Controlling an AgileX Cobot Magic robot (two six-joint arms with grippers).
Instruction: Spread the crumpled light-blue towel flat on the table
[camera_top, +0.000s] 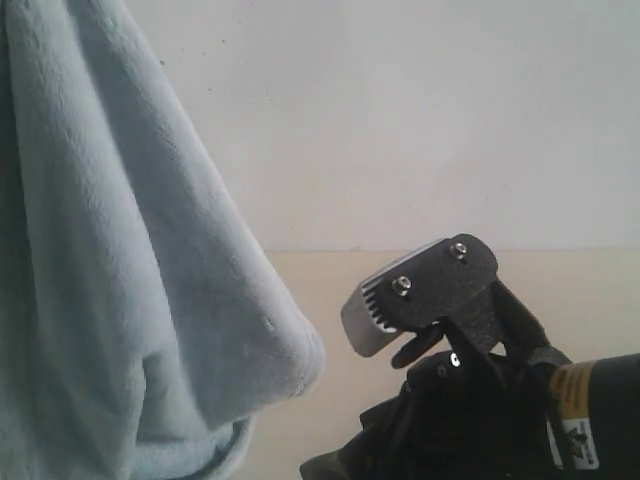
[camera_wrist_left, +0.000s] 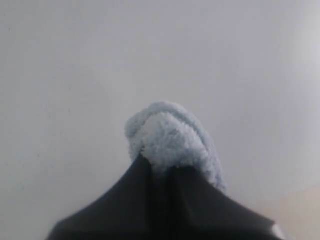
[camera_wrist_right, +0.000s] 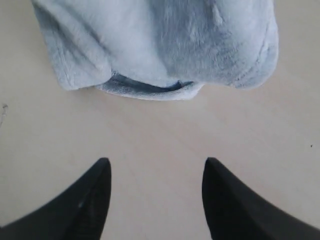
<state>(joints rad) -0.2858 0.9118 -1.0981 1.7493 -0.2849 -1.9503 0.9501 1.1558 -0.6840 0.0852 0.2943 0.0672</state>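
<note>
While the left gripper (camera_wrist_left: 159, 167) clamps the towel (camera_wrist_left: 170, 135) aloft, the right gripper (camera_wrist_right: 156, 172), jaws apart, must catch its lower hem.

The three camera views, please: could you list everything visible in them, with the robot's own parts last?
towel: one, pale light-blue, hanging at the left of the exterior view, its lower end close to the table
table: one, pale beige, beneath the towel
wall: one, white, behind the table
left fingers: one pair, dark, shut on a bunched fold of the towel
right fingers: one pair, dark, open, over bare table short of the towel's lower end
right arm: one, black with a yellow label, low at the right of the exterior view
</note>
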